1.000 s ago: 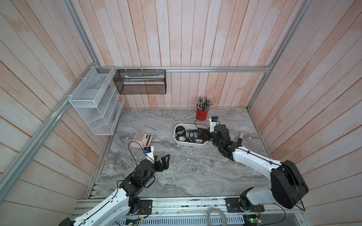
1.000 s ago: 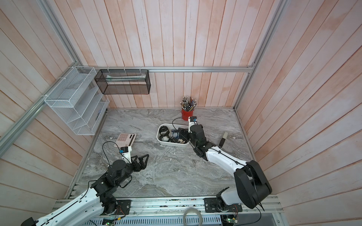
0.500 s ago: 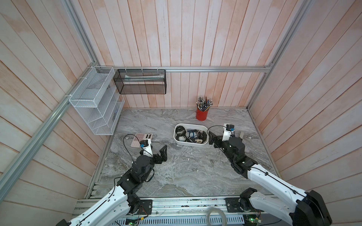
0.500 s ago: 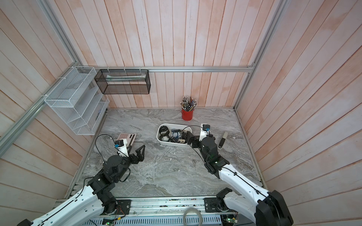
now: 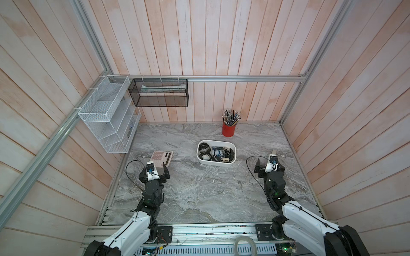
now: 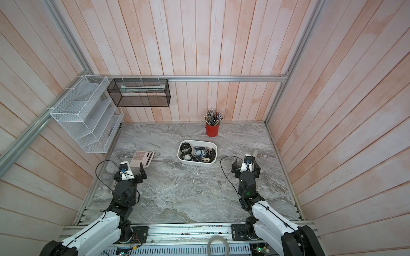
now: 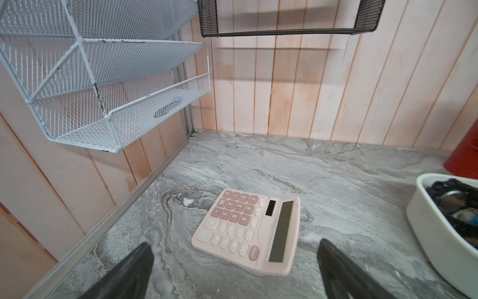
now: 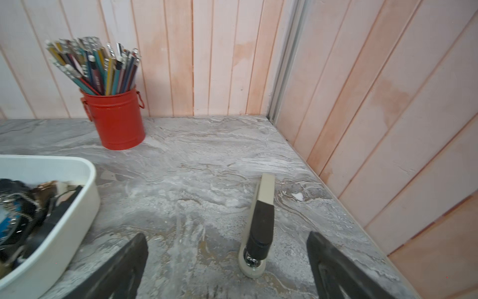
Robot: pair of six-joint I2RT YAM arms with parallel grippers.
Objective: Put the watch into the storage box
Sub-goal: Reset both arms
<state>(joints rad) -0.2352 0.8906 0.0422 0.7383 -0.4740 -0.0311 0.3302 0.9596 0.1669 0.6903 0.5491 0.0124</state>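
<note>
The storage box [image 5: 215,164] is a shallow white tub in the middle of the marble table, seen in both top views [image 6: 196,163]. Several dark watches [image 5: 216,153] lie heaped inside it; no watch lies outside on the table. My right gripper [image 5: 269,165] hovers to the box's right and nearer the front, open and empty, with the box's corner [image 8: 64,220] off to one side in the right wrist view. My left gripper [image 5: 155,171] is open and empty at the front left, just short of a calculator. The left wrist view catches the box's end [image 7: 437,233].
A pink calculator [image 5: 160,157] lies left of the box, in front of my left gripper [image 7: 234,244]. A beige and black stapler [image 8: 260,222] lies on the table just ahead of and below my right gripper. A red pen cup [image 5: 229,129] stands behind the box. White [image 5: 108,117] and black [image 5: 158,93] mesh baskets hang on the walls.
My right gripper has drawn back from the box's right end toward the front right, and its jaws stand open. My left arm has swung round to face the calculator.
</note>
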